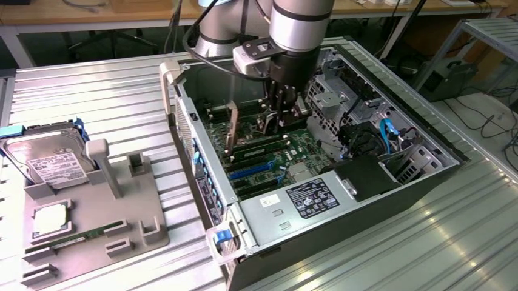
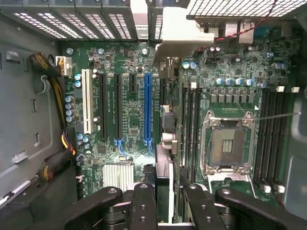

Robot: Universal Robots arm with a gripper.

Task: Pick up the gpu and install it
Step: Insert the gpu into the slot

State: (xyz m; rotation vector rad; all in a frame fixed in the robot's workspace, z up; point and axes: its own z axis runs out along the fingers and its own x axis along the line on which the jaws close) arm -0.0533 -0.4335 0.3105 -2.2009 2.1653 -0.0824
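The gripper (image 2: 163,199) hangs inside the open computer case (image 1: 421,182), low over the motherboard (image 2: 120,120), with its black fingers (image 2: 144,206) clamped on the gpu (image 2: 164,177). In the wrist view the card is seen edge-on — a thin, flat, dark slab running away from the fingers, with a pale silver bracket at its far end, up by the case's perforated rear wall. It stands upright, on edge over the motherboard, just beside the long blue slot (image 2: 147,108), on the side towards the processor socket (image 2: 229,143); whether its lower edge already touches the board cannot be told. In the exterior view the gpu (image 1: 265,124) shows as a narrow, brownish-dark sliver to the left of the gripper (image 1: 283,115), pointing down at the green motherboard (image 1: 283,151).

Also on the motherboard, a white slot (image 2: 87,100) lies beyond the blue one, farther from the card. Outside the case, well apart to the exterior view's left, a grey parts holder (image 1: 89,224) sits on the ribbed metal table (image 1: 97,97) — it carries a silver hard drive (image 1: 48,160) with a white label and a green RAM stick (image 1: 81,236).
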